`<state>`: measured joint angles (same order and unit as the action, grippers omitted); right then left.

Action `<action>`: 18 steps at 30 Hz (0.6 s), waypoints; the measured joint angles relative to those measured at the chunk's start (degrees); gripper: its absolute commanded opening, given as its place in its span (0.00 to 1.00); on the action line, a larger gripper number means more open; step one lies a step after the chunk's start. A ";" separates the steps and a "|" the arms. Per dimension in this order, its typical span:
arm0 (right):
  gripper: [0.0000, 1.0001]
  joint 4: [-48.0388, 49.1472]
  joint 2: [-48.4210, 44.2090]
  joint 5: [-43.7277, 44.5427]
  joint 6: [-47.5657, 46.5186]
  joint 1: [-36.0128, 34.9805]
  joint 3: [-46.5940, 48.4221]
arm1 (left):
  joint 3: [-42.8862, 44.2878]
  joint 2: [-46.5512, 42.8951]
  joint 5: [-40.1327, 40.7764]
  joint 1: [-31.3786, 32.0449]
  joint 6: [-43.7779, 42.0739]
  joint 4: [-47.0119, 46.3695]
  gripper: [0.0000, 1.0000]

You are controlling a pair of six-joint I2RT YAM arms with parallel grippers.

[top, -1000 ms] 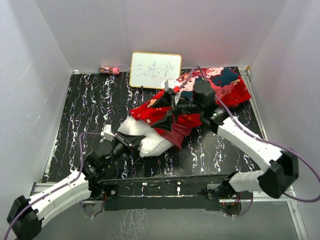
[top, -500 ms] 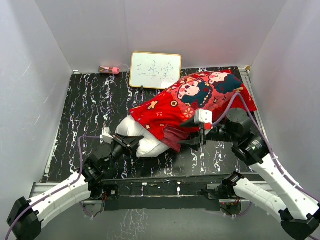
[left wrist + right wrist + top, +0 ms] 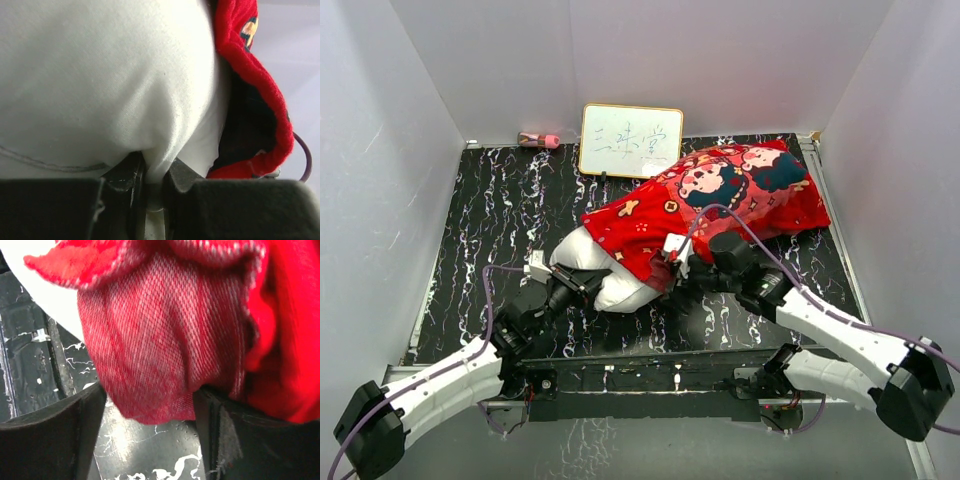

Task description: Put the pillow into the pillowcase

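The white pillow point(image 3: 603, 272) lies mid-table, its near-left end sticking out of the red pillowcase point(image 3: 720, 195), which covers the rest toward the back right. My left gripper point(image 3: 582, 286) is shut on a pinched fold of the pillow point(image 3: 100, 75). In the left wrist view its jaws point(image 3: 154, 172) clamp the white cloth, with the pillowcase's red hem point(image 3: 260, 100) to the right. My right gripper point(image 3: 672, 268) is at the pillowcase's open edge. In the right wrist view it point(image 3: 150, 415) is open, with a red flap of the pillowcase point(image 3: 165, 340) hanging between the fingers and the pillow point(image 3: 45, 295) at upper left.
A small framed whiteboard point(image 3: 630, 140) leans on the back wall, with a pink object point(image 3: 538, 140) to its left. White walls enclose the black marbled table point(image 3: 490, 210). A metal rail point(image 3: 650, 365) runs along the near edge.
My right arm has come down from over the pillowcase to its open hem. The pillowcase has dropped flat over the pillow. My left gripper has kept its hold.
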<state>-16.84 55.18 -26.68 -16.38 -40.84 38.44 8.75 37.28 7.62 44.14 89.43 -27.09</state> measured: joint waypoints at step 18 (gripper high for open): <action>0.08 -11.10 8.52 0.76 -3.52 -1.38 36.59 | 23.91 13.20 -3.19 -0.74 -12.68 10.05 0.05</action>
<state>-27.94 63.70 -25.91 -19.90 -42.22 75.02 32.67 50.48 4.43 43.40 76.75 -17.04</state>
